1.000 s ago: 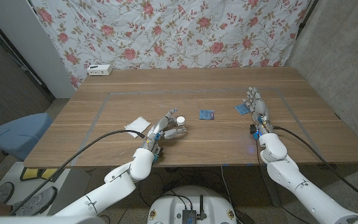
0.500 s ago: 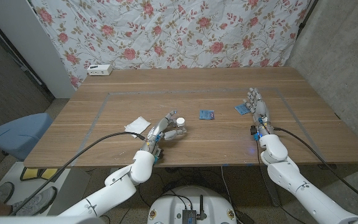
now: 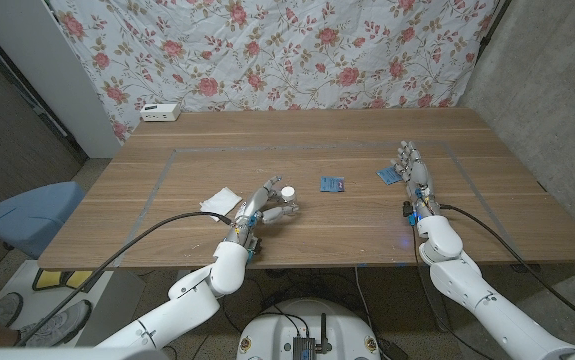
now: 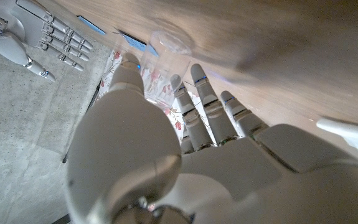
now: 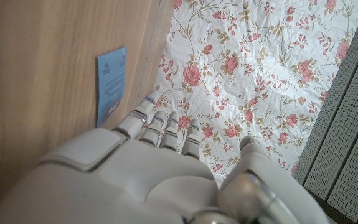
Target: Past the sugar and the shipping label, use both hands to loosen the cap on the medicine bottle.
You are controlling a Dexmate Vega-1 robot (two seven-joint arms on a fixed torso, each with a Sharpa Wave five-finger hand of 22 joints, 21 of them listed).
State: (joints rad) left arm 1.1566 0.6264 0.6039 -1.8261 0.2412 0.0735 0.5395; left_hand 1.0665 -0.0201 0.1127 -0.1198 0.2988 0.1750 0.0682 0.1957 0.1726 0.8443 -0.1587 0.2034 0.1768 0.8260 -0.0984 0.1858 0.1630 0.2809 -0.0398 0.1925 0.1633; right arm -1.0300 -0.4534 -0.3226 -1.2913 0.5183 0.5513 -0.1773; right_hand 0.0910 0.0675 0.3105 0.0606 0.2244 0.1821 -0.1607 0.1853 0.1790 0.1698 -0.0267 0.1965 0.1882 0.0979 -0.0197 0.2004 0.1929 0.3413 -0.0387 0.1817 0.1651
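Left hand (image 3: 259,208) closing around clear medicine bottle (image 3: 283,206), white cap (image 3: 288,192) on.

This looks like a makeshift test room, not a home or shop. A plain wooden table (image 3: 307,215) fills the middle, with a taped rectangle (image 3: 162,172) marking a work area on it. At twelve o'clock a flowered sheet (image 3: 267,50) hangs as a backdrop. At three o'clock stands a bare grey wall (image 3: 547,90). At nine o'clock sits a blue chair (image 3: 29,215), and cables (image 3: 137,245) trail over the table's near edge.
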